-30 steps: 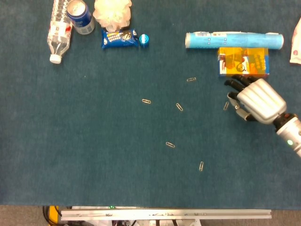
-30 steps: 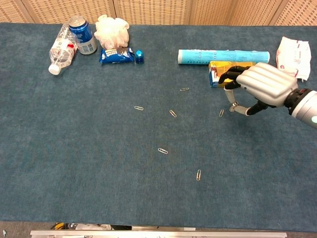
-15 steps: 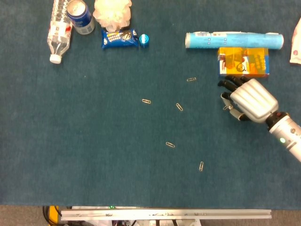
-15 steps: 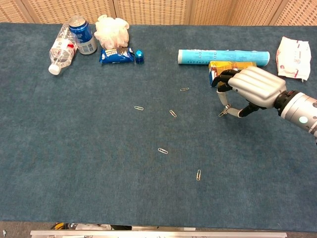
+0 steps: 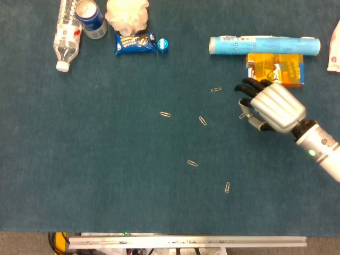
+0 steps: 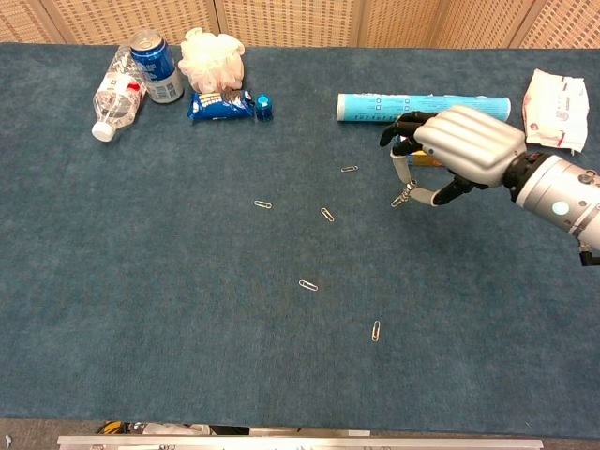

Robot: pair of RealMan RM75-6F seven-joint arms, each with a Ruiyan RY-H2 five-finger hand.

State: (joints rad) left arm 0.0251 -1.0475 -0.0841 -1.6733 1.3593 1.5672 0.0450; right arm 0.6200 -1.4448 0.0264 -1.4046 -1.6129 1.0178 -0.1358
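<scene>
**Right hand pinches a small shiny metal piece with a paper clip stuck to it above the blue cloth**

The right hand [image 5: 271, 106] reaches in from the right edge, its silver back turned up and its dark fingers [image 6: 401, 122] curled downward and toward the left. Between thumb and a finger it pinches a small shiny metal piece, from which a silver wire paper clip [image 6: 402, 199] hangs just in front of the orange rectangular carton [image 5: 276, 69]. In the chest view the clip's long axis runs on a slant, lower end toward the left, upper end up at the metal piece in the pinch; whether it touches the cloth I cannot tell. The left hand appears in neither view.

The dark blue cloth-covered surface [image 5: 106, 175] carries five more loose silver paper clips [image 5: 203, 120], scattered left of and below the hand. Behind the carton lies a light blue tube [image 5: 264, 45], its length running left to right. A white packet [image 6: 554, 109] sits at the far right. At the far left are a clear plastic bottle [image 5: 67, 34] lying down, a blue drink can [image 5: 90, 18], a white mesh bath puff [image 5: 126, 15] and a blue snack packet [image 5: 135, 43] with a small blue cap [image 5: 163, 45] beside it. A woven tan wall panel [image 6: 281, 21] runs behind.
</scene>
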